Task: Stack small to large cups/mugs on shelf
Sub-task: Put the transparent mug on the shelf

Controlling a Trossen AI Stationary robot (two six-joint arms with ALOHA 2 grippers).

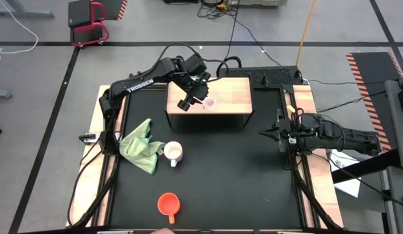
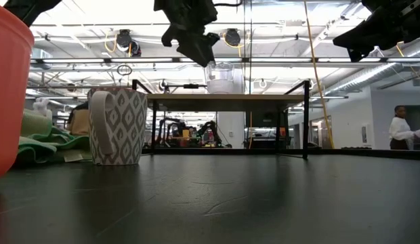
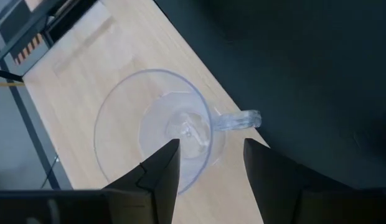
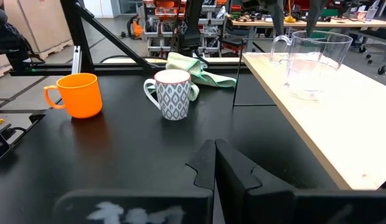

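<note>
The small clear glass cup (image 1: 209, 102) (image 3: 155, 124) stands upright on its base on the shelf's wooden top (image 1: 231, 91) (image 2: 264, 100). My left gripper (image 1: 200, 97) (image 3: 211, 146) hovers open just above it. One finger is over the cup's inside and the other outside, near the handle (image 3: 240, 120); the low view shows the fingers above the rim. The white patterned mug (image 1: 173, 153) (image 4: 173, 93) and the orange mug (image 1: 168, 203) (image 4: 78, 94) stand upright on the black table. My right gripper (image 1: 265, 134) (image 4: 213, 149) waits shut at the table's right side.
A green cloth (image 1: 143, 144) lies crumpled beside the white mug, toward the table's left edge. The shelf stands at the table's far edge on thin black legs (image 2: 306, 118). Black tabletop (image 1: 234, 175) stretches between the shelf, the mugs and the right arm. A person (image 2: 400, 129) stands far off.
</note>
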